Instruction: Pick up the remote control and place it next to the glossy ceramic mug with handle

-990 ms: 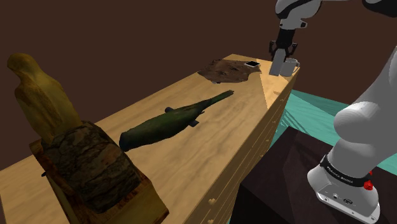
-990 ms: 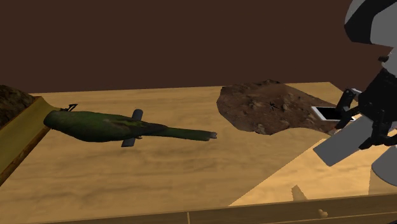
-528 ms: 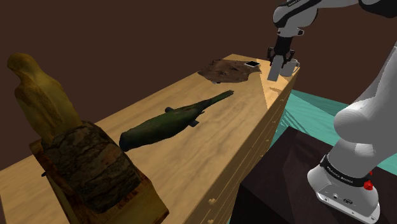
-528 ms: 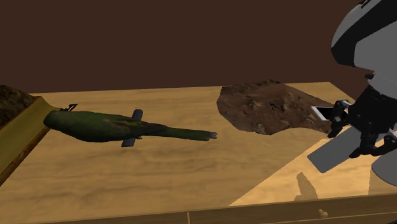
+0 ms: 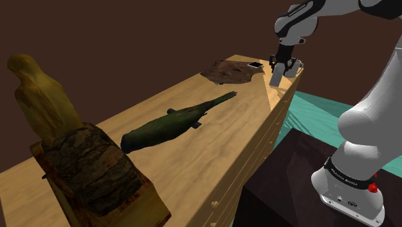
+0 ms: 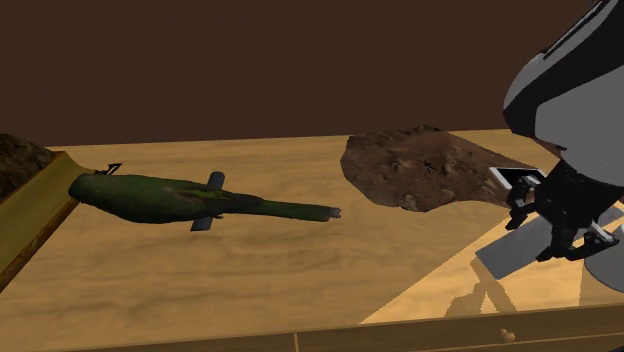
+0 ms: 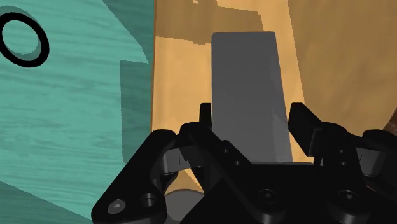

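1. Shoulder view: the white arm reached from its stand to the far end of the wooden desk (image 5: 212,145), where the black tool (image 5: 281,62) hung over the corner on the drawer side.
2. The tool's fingers (image 7: 305,124) were clamped on the flat grey remote (image 7: 245,83), one on each long side.
3. The remote (image 6: 510,255) was held tilted, low over the bare wood, with its shadow just below it.
4. The pale mug (image 5: 296,66) stood at that same corner, just beside the tool and partly hidden by it.
5. A brown mat (image 6: 430,165) lay near the far edge with a small white-framed square (image 6: 515,180) at its rim, close to the remote.
6. A green bird figure lay on its side at mid-desk, well apart from the mug.
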You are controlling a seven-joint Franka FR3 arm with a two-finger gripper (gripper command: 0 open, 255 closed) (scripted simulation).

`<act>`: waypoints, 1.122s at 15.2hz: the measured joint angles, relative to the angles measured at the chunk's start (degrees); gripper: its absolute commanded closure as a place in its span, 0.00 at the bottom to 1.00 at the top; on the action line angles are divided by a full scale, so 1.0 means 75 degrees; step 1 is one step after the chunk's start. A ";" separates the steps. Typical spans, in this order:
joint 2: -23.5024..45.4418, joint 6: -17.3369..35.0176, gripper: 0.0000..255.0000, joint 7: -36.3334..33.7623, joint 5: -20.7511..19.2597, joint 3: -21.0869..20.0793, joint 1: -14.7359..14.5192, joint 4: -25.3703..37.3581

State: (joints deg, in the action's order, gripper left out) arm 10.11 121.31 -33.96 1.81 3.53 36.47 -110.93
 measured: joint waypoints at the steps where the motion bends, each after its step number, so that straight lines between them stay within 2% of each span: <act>1: 0.0025 0.0063 1.00 -0.0016 -0.0001 -0.0004 -0.0008 -0.0018; 7: 0.0311 0.0588 1.00 0.0014 0.0030 -0.0005 -0.0002 -0.0307; 14: 0.0388 0.0665 1.00 0.0028 0.0041 -0.0006 -0.0001 -0.0334; 15: 0.0386 0.0663 0.00 0.0028 0.0041 -0.0007 -0.0002 -0.0337; 17: 0.0398 0.0658 0.00 0.0026 0.0043 -0.0012 -0.0007 -0.0348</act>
State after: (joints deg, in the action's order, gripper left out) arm 13.09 126.25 -33.76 2.14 3.44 36.42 -113.54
